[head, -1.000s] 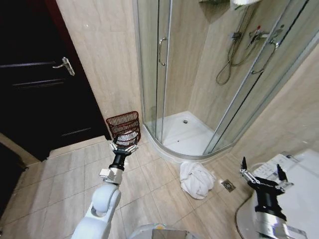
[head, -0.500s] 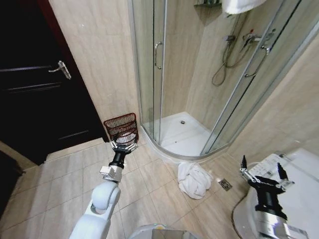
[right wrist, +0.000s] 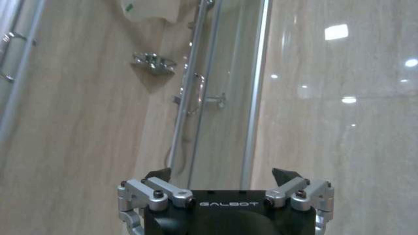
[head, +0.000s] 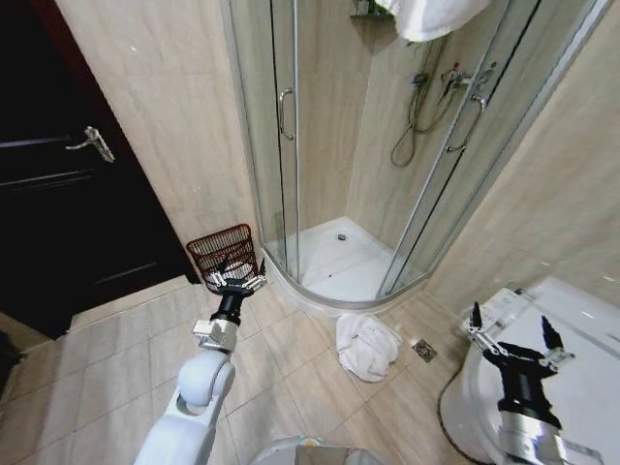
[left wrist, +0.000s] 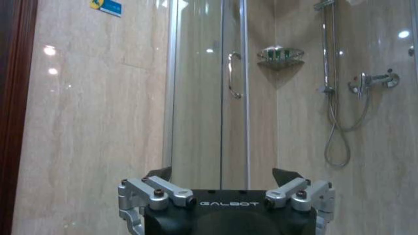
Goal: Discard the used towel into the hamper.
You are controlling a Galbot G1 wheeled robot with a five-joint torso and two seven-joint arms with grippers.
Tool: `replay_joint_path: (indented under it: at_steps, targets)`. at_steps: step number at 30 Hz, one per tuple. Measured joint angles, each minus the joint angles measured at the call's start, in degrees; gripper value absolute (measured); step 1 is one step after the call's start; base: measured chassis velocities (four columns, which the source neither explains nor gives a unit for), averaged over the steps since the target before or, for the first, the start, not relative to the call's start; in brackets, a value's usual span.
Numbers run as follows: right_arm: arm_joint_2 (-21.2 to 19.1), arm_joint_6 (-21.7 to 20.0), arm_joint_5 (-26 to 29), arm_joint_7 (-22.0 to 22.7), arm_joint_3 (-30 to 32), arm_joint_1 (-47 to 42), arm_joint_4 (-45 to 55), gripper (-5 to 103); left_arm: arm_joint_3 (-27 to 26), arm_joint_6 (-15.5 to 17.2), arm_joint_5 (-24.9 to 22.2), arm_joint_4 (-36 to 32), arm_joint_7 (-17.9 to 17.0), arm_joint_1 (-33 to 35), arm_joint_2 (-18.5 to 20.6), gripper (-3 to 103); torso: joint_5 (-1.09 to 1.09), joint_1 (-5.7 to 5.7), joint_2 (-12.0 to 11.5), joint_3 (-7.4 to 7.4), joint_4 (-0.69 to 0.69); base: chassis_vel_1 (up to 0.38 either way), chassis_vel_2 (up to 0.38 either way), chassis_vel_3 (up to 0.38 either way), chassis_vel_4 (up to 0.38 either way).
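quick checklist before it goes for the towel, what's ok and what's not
1. Towel located, heaped on the floor by the shower base: ok.
2. Towel held: not ok, neither gripper touches it.
3. Right gripper open and empty, over the toilet: ok.
4. Left gripper open and empty, in front of the hamper: ok.
5. Hamper upright, top open, beside the door: ok.
6. Room left in the hamper: cannot tell, something pale shows inside.

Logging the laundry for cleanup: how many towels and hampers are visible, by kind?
White towels: 2, one crumpled on the floor, one hanging above the shower
Hamper: 1
Total: 3
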Motion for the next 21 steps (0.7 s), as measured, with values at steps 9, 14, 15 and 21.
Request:
replay_joint_path:
  at_steps: [9, 14, 15, 21]
  targets:
    - [0.0, -1.3, 7.2, -9.6, -0.4, -1.0, 0.1, 100, 0.3, 7.8, 0.1, -1.7, -2.7, -1.2, 0.4, 100, 0.0, 0.9, 2.1, 1.15, -0.01, 0.0, 0.0, 0.0, 0.0]
    - [0.0, -4.8, 6.5, -13.6, -2.2, 1.6, -0.1, 100, 1.3, 8.6, 4.5, 1.6, -3.2, -3.6, -0.9, 100, 0.0, 1.55, 3.5, 1.94, -0.02, 0.0, 0.0, 0.0, 0.0]
    - [0.0, -5.2, 6.2, -14.4, -2.9, 2.4, -0.2, 100, 1.5, 8.2, 6.1, 2.7, -3.2, -4.1, -1.4, 100, -0.01, 1.7, 3.8, 2.09, -0.01, 0.0, 0.0, 0.0, 0.0]
    - [0.0, -5.5, 4.8, -16.0, -4.6, 6.5, -4.3, 100, 0.9, 6.2, 11.9, 7.8, -2.9, -6.1, -2.4, 100, 0.0, 2.42, 5.3, 2.86, -0.01, 0.0, 0.0, 0.0, 0.0]
